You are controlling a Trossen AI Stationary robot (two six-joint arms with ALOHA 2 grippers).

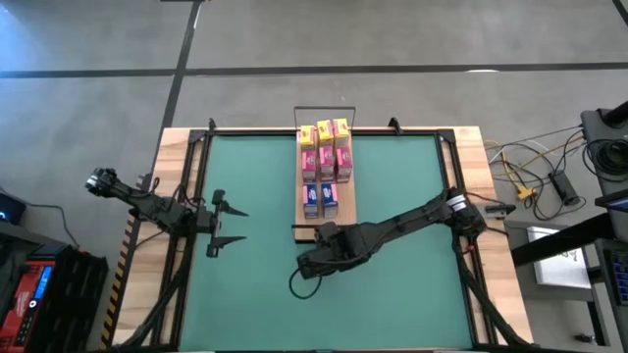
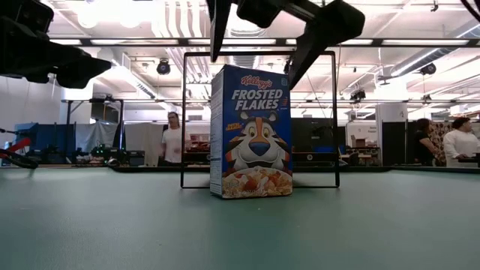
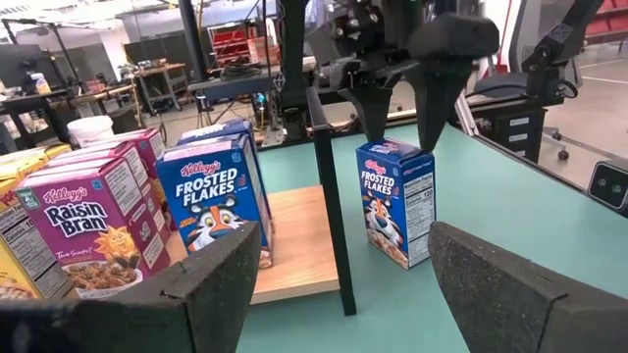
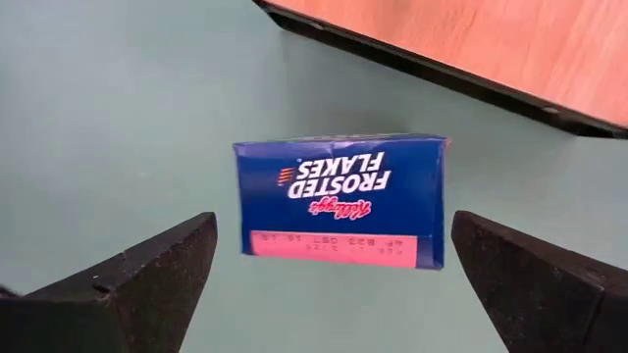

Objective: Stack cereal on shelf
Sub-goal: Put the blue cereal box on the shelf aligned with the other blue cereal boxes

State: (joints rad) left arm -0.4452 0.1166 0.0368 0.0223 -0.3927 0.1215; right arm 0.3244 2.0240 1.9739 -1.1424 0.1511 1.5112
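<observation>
Now the right end effector is hovering wide open and empty over a blue cereal box standing on the green worktop just off the shelf. Next it needs lowering and closing. The left end effector is waiting half open, holding nothing.

Green table carried wooden shelf at far-centre; yellow, pink and blue cereal boxes stood along it. One blue box stood upright on the table, just beside shelf's near end.
</observation>
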